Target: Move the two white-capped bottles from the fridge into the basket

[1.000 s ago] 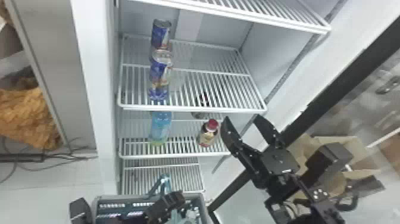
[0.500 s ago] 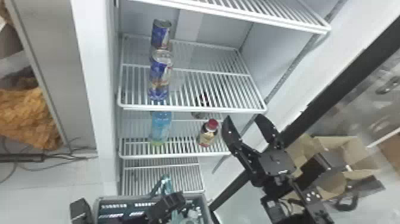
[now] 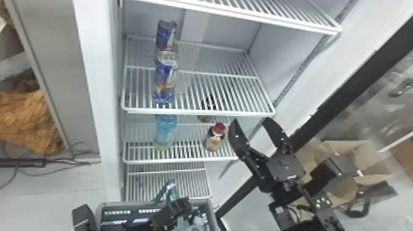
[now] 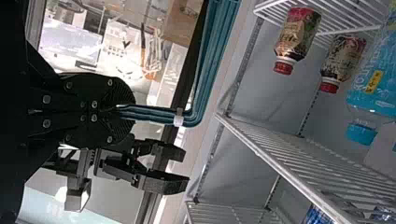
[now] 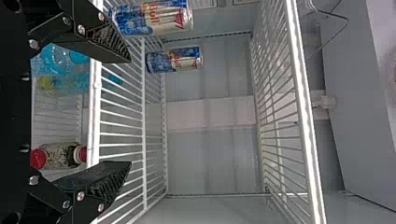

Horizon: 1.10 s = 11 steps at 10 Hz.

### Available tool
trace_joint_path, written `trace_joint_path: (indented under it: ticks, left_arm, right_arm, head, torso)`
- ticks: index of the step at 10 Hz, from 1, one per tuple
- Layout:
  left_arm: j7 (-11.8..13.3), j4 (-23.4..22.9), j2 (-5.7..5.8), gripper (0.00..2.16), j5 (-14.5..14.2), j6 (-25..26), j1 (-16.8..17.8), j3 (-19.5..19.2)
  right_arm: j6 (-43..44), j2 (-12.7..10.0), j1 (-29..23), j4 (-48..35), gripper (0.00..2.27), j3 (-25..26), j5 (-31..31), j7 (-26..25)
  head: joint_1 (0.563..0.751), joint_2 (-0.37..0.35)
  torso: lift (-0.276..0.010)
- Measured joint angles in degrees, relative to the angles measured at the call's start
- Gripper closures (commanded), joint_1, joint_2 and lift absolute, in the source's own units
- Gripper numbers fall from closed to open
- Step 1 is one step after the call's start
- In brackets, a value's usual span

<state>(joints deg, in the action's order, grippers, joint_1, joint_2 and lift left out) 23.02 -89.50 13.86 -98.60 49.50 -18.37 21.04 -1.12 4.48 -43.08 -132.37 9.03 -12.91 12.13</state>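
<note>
The right hand [image 3: 250, 119], spread wide, is nearer the 2 red-capped bottles [image 3: 214, 141], which stand on the shelf [image 3: 181, 160] to its left, while the left hand [image 4: 126, 110] is shut, empty, by the basket's [image 3: 129, 203] handle [image 4: 156, 115].

Head view: you look forward and down from farthest back onto the white wire fridge shelves [image 3: 199, 112]. Left wrist view: you face them past a near, glossy teal handle [image 4: 205, 74]. Right wrist view: you look in close, sharing the blue metal cans [image 3: 166, 76] with head view.
</note>
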Motion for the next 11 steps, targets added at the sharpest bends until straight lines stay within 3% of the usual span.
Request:
trace_joint_path:
  ticks: [11]
  left_arm:
    - [-0.09,0.00,-0.07,1.16,-0.11,-0.01,0.05,-0.02]
  right_arm:
    - [0.68,0.00,-0.08,-0.16,0.30,0.00,-0.06,-0.03]
  head:
    - [0.695,-0.350]
  torso:
    - [0.000]
